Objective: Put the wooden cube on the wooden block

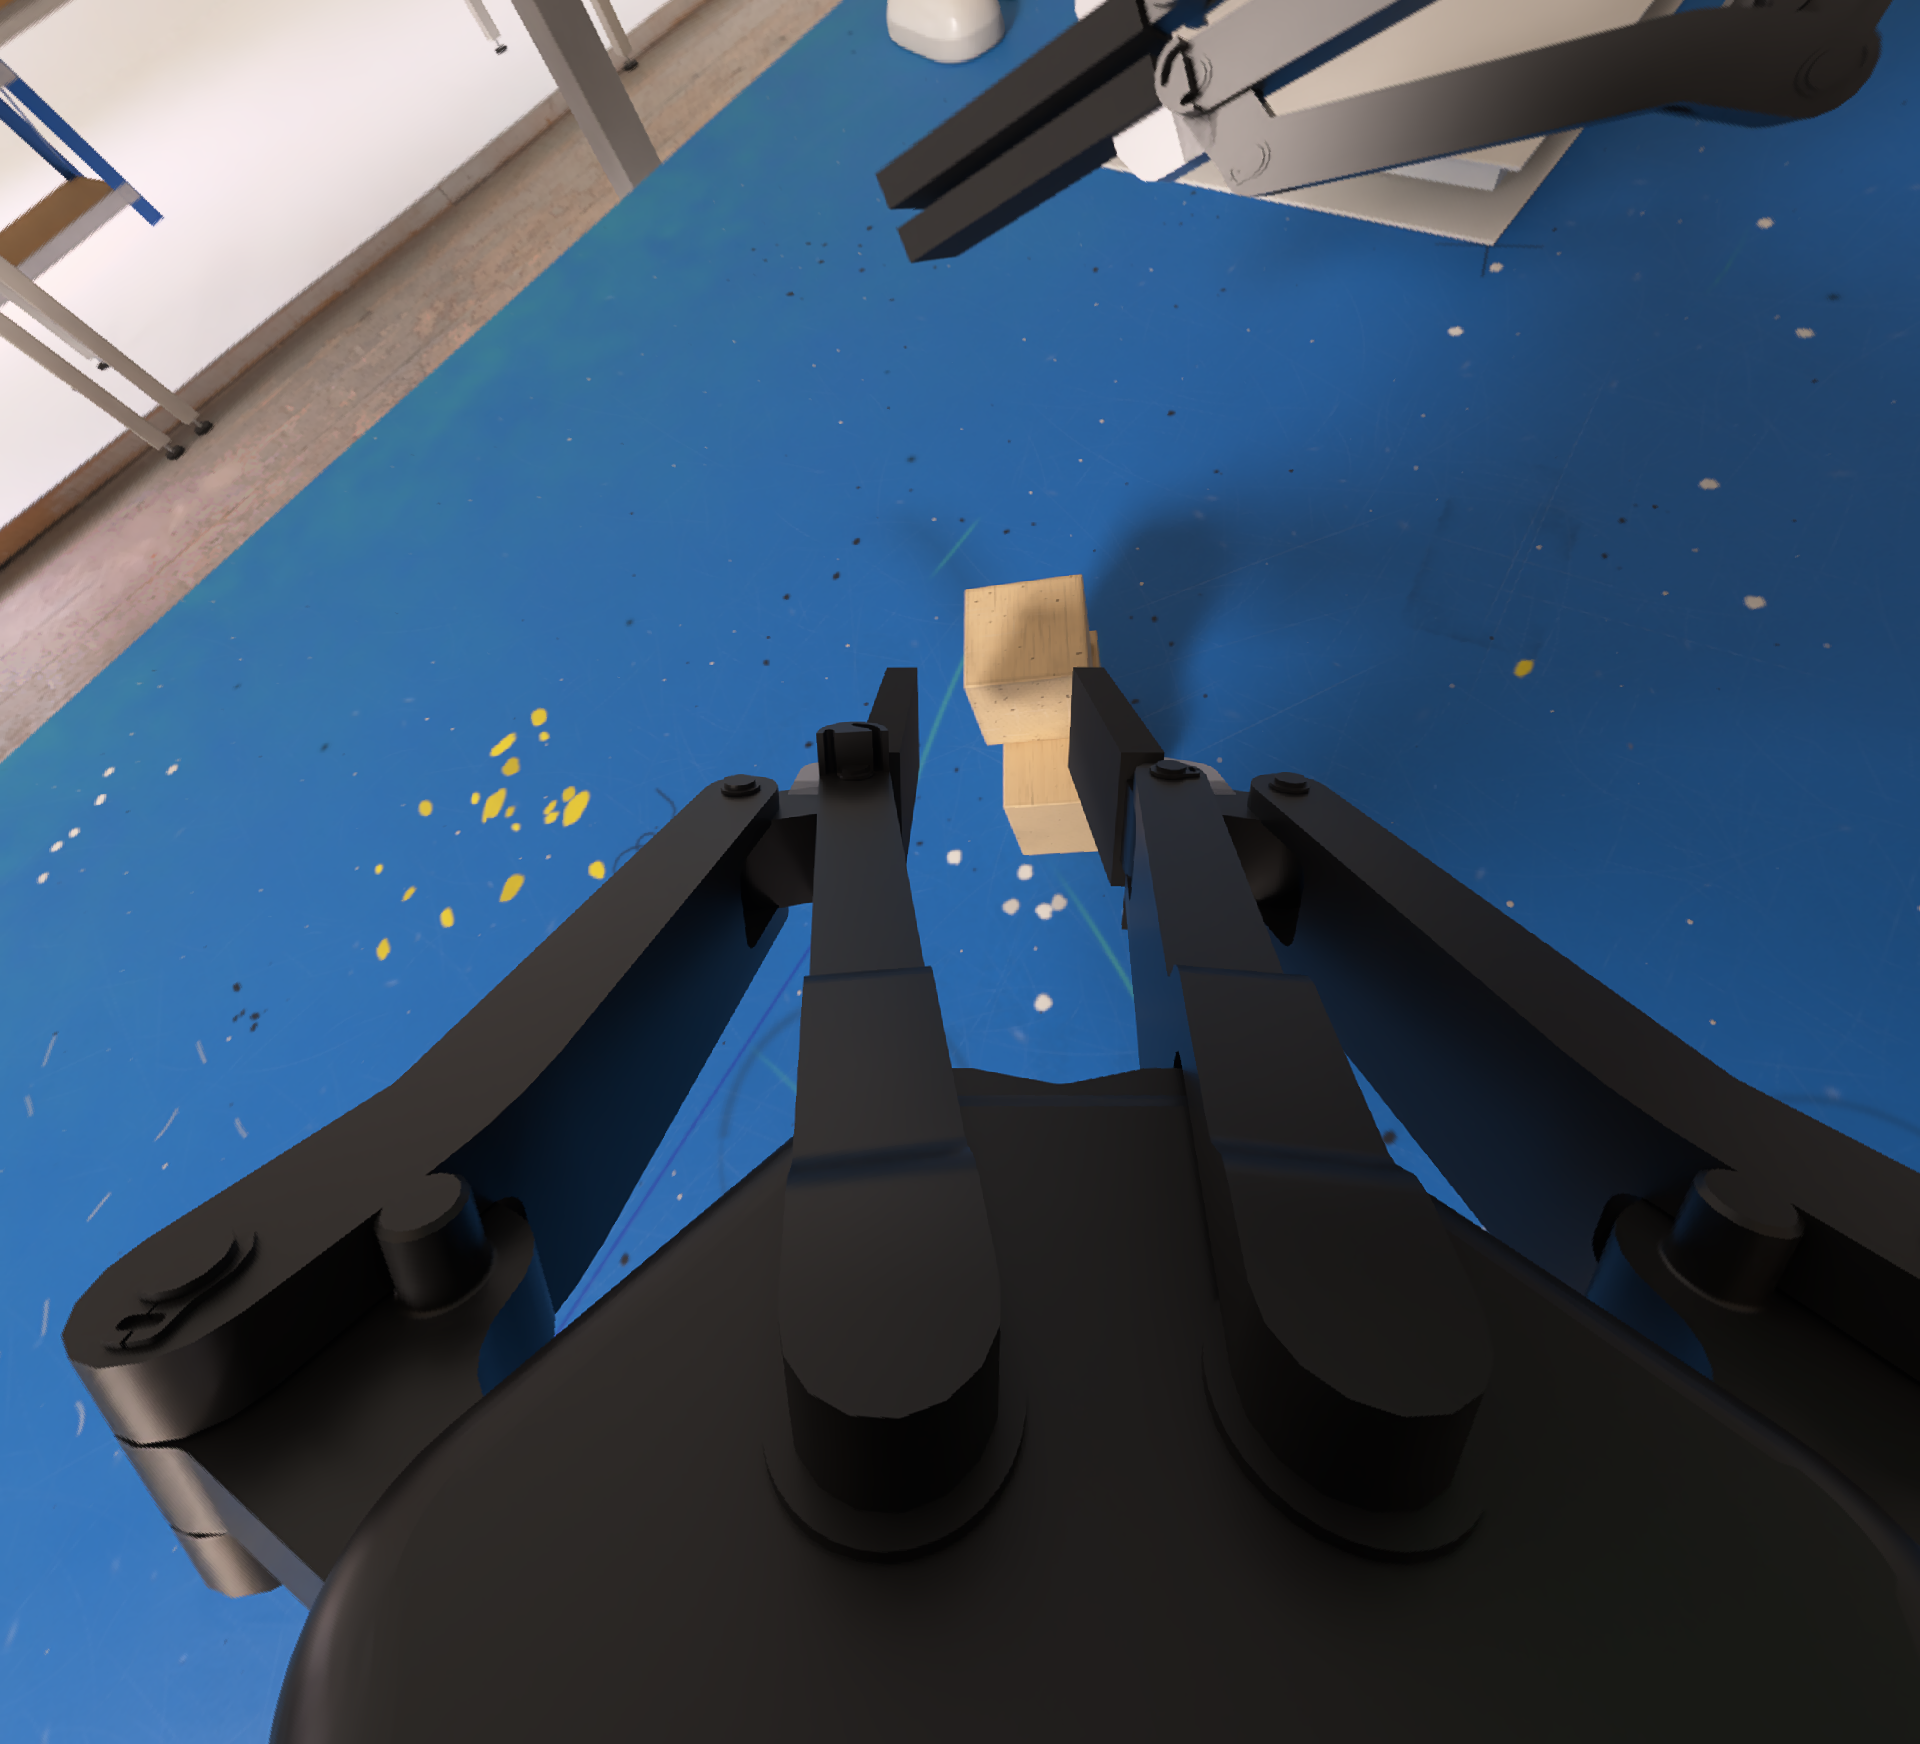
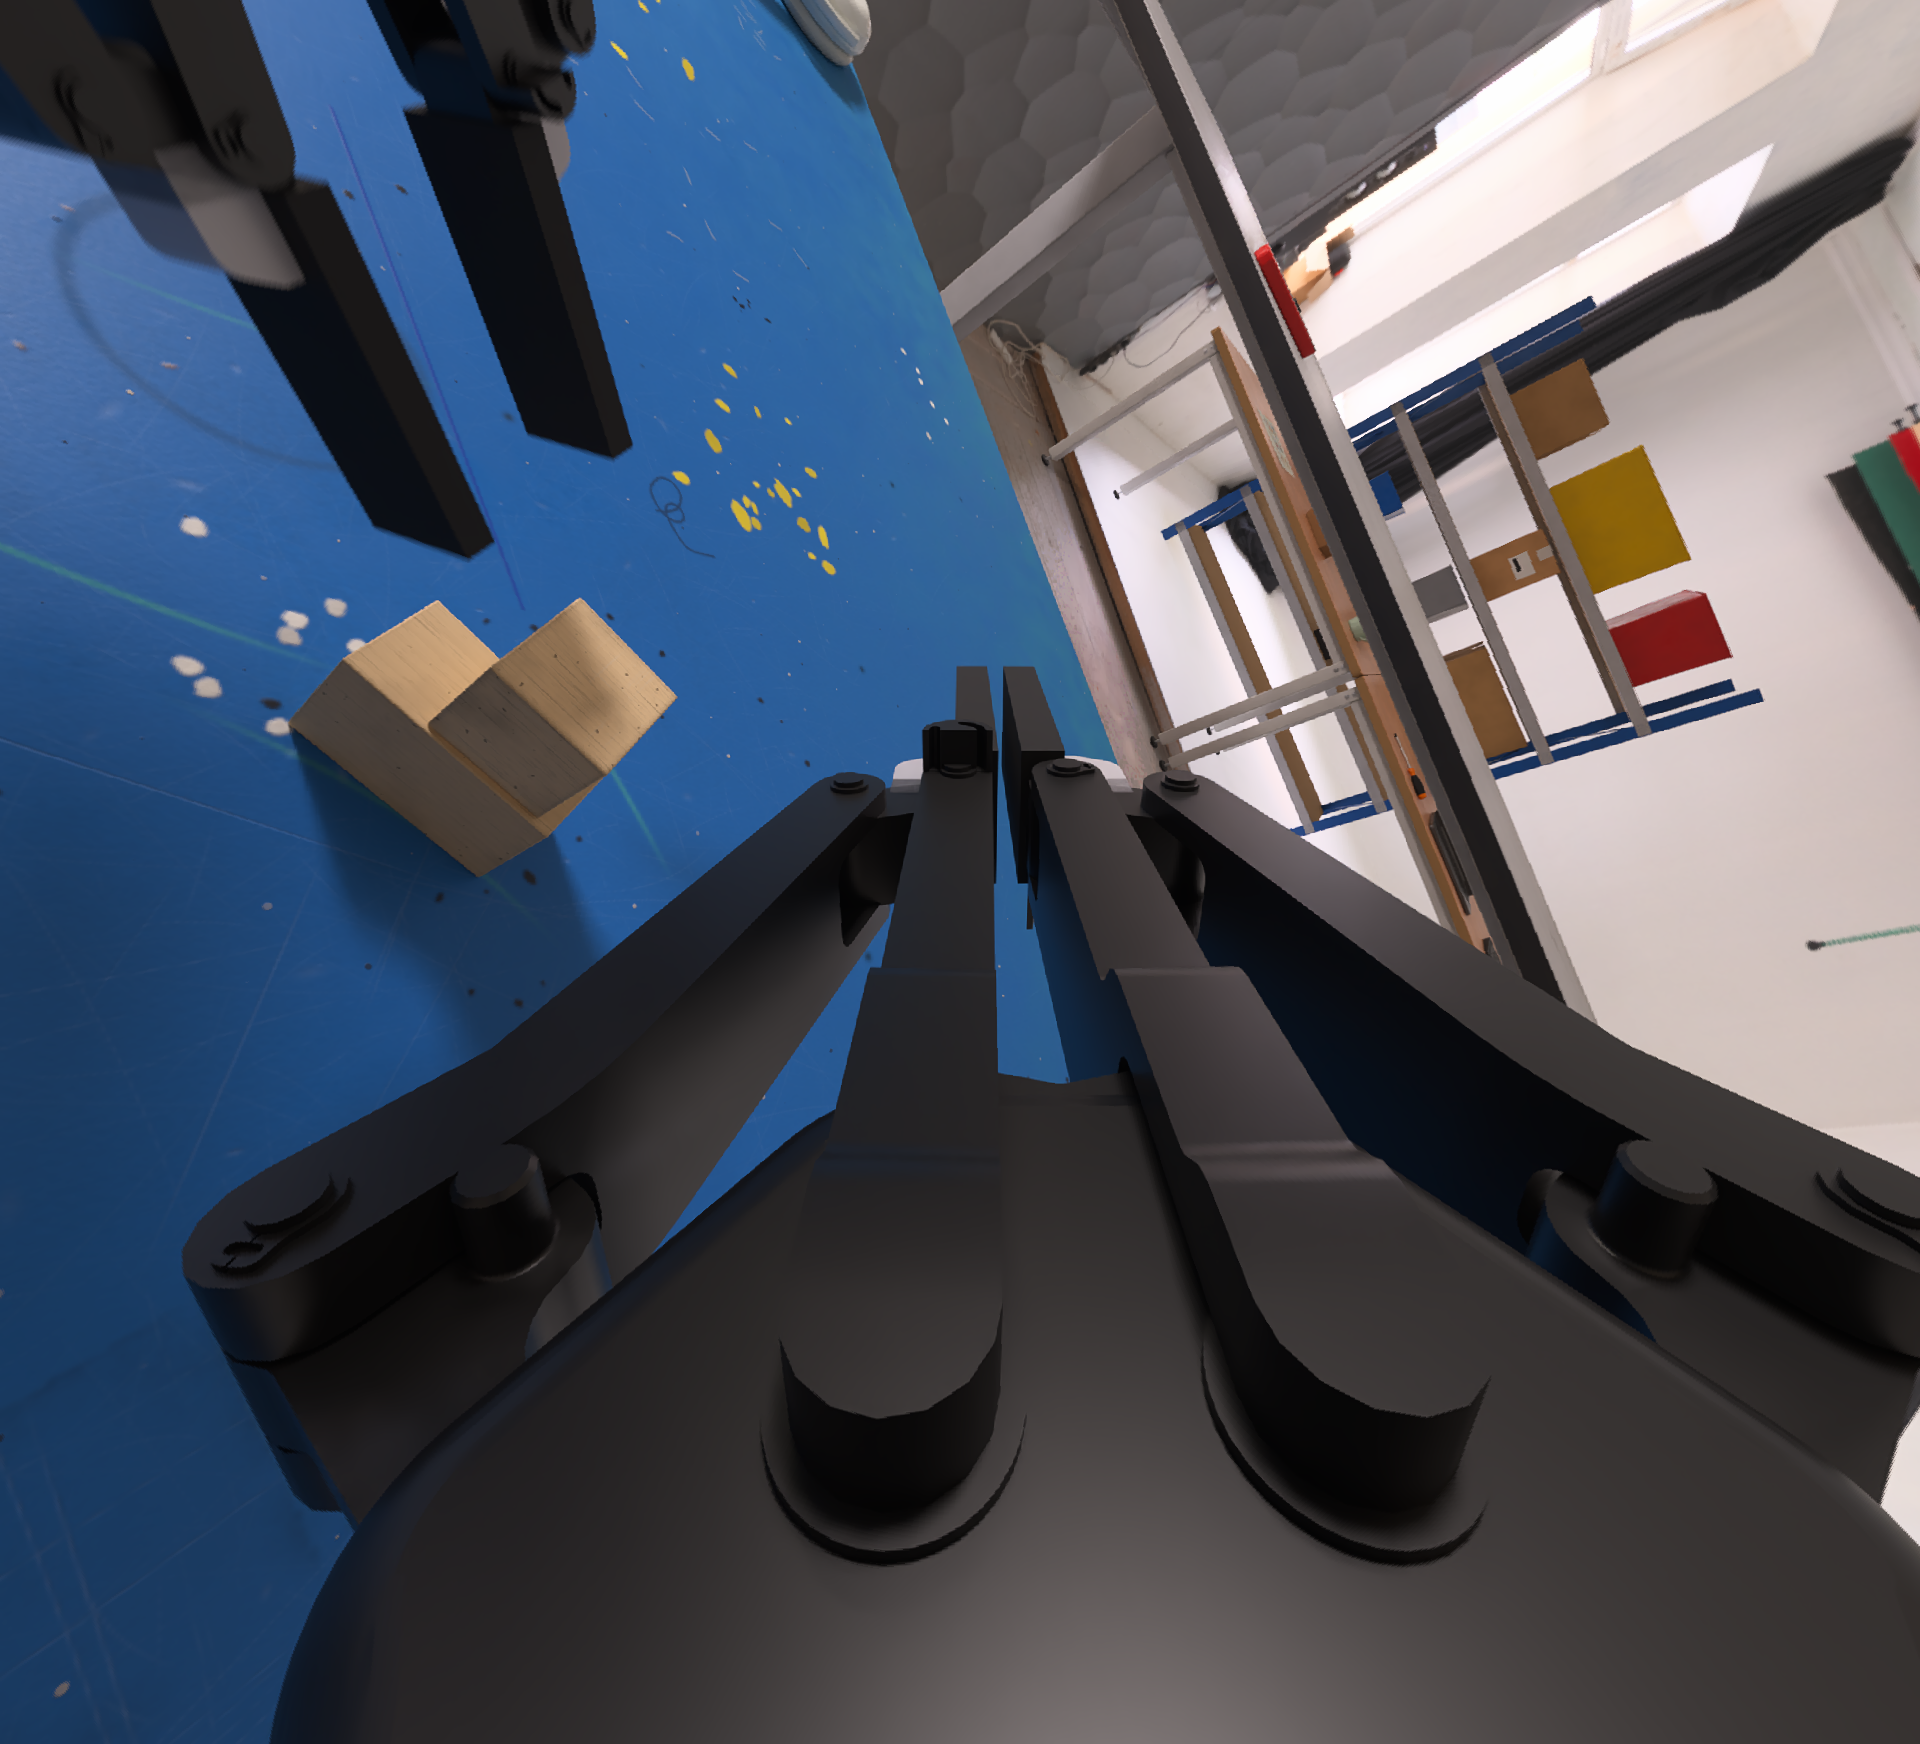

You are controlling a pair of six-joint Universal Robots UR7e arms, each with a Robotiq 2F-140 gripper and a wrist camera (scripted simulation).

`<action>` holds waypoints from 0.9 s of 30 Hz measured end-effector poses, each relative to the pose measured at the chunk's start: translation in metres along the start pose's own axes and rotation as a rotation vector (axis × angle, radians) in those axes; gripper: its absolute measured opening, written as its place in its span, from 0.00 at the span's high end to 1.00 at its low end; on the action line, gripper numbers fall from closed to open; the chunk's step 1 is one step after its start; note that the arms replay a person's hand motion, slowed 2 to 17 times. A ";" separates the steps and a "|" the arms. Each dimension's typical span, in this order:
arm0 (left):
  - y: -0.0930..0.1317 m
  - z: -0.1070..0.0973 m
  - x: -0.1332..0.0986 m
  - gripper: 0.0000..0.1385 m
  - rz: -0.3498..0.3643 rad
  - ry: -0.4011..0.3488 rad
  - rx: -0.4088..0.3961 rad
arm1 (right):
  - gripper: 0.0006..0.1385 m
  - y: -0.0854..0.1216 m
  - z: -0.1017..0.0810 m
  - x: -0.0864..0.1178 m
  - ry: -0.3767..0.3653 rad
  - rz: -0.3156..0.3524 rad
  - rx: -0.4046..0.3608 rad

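Right wrist view: wooden cube (image 2: 561,707) sits on wooden block (image 2: 416,738), overhanging one end, block flat on blue table (image 2: 727,260). I judge placement done; only retreat left. Left gripper (image 1: 992,707) hangs above w/ jaws apart, holding nothing. Right gripper (image 2: 997,707) pinched closed, empty, off to the side.

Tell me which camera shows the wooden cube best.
The right wrist view: the wooden cube shows three unobstructed faces atop the wooden block. In the left wrist view, the left gripper finger partly hides it.
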State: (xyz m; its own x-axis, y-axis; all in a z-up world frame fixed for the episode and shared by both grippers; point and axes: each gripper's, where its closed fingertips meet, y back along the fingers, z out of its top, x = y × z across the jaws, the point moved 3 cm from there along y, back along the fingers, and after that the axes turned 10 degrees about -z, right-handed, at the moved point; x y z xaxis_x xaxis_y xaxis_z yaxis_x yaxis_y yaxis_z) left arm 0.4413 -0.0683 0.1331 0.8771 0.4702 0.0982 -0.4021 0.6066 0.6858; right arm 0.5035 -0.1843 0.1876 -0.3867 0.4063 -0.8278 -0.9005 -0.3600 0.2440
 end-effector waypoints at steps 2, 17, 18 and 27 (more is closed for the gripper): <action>0.010 -0.001 0.003 0.72 0.006 0.008 -0.020 | 0.97 0.000 0.000 0.000 0.000 0.000 -0.002; 0.073 -0.045 0.063 0.69 0.166 0.214 0.006 | 0.97 0.000 0.001 0.001 0.005 -0.006 -0.004; 0.076 -0.050 0.068 0.68 0.181 0.232 0.021 | 0.97 0.000 0.001 0.001 0.004 -0.006 -0.004; 0.093 -0.091 0.110 0.64 0.284 0.400 0.117 | 0.97 0.000 0.001 0.002 -0.001 -0.007 -0.005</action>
State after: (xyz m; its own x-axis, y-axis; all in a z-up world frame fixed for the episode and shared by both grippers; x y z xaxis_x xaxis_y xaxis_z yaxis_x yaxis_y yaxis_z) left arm 0.4760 0.0983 0.1423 0.5585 0.8291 0.0246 -0.5581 0.3537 0.7506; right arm 0.5026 -0.1826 0.1870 -0.3809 0.4093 -0.8290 -0.9021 -0.3613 0.2361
